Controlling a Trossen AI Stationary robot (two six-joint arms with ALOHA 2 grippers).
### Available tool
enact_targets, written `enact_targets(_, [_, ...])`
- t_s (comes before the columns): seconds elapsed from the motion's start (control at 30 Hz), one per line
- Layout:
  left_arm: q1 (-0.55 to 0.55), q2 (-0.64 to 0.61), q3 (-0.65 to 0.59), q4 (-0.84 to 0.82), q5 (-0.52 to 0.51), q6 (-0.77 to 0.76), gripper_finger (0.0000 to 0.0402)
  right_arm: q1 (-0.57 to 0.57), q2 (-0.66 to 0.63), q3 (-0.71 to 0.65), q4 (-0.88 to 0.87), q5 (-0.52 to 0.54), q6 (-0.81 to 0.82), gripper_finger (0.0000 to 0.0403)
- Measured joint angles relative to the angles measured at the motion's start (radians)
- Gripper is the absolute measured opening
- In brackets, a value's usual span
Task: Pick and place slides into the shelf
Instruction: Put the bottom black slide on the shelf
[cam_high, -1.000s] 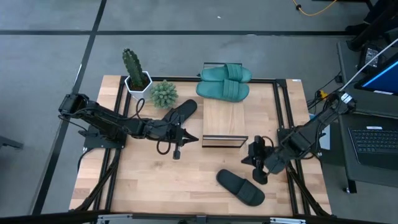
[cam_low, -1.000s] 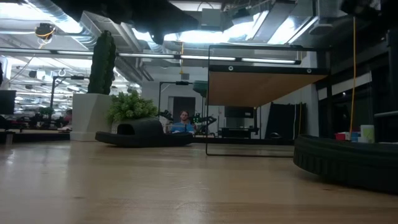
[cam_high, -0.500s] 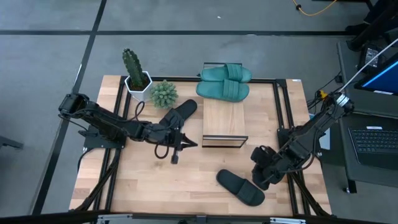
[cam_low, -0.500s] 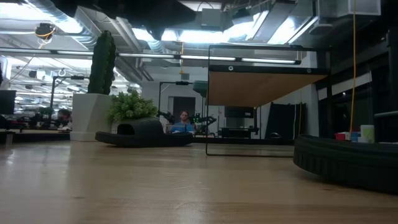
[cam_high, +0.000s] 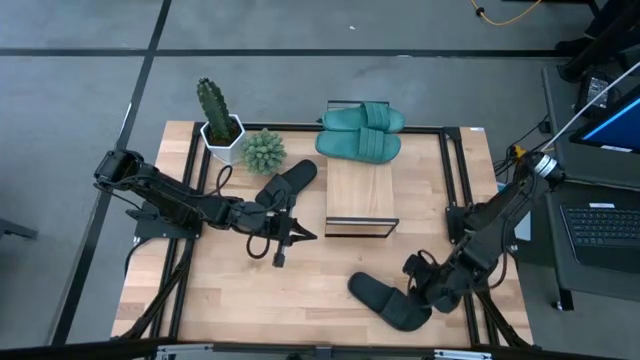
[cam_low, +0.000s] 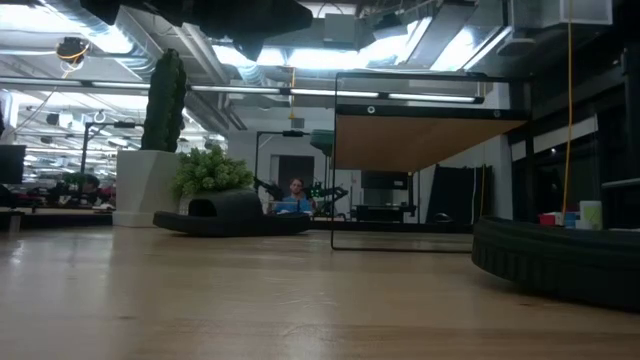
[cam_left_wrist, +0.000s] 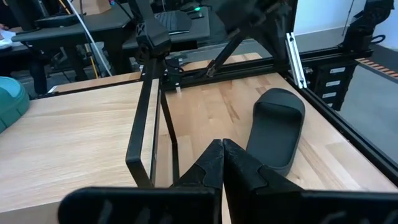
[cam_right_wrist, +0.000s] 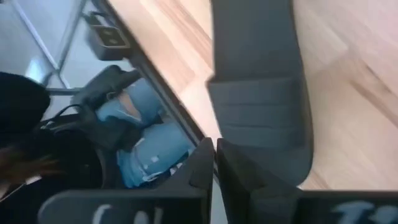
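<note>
Two dark jointed arms, black looping cable at left end effector (cam_high: 291, 234), tapered black fingers (cam_left_wrist: 239, 171)

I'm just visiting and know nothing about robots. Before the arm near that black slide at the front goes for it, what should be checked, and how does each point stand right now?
1. Right gripper positioned at the near black slide: ok, it sits at the slide's right end.
2. Right gripper open enough to grasp: not ok, its fingers are together.
3. Slide lying flat, strap up: ok.
4. Shelf top free: ok, bare wood; under the top: cannot tell.
5. Left gripper out of the way: ok, it is shut, left of the shelf beside the other black slide.
6. Teal slides: not ok, they are on the table behind the shelf.
</note>
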Motion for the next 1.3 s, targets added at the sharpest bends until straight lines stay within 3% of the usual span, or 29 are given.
enact_targets(0.3, [0.0,0.0,0.0,0.0,0.0,0.0,0.0,0.072,0.132,-0.002,0.089,0.006,0.133,0.0088])
enact_targets(0.6, [0.0,0.0,0.0,0.0,0.0,0.0,0.0,0.117,0.2,-0.002,0.192,0.105,0.157,0.0145])
enact_targets(0.77, [0.0,0.0,0.0,0.0,0.0,0.0,0.0,0.161,0.221,-0.002,0.188,0.179,0.226,0.0156])
enact_targets(0.93, [0.0,0.0,0.0,0.0,0.0,0.0,0.0,0.213,0.249,-0.002,0.188,0.329,0.308,0.0157])
enact_targets(1.3, [0.0,0.0,0.0,0.0,0.0,0.001,0.0,0.25,0.346,-0.002,0.196,0.341,0.443,0.0157])
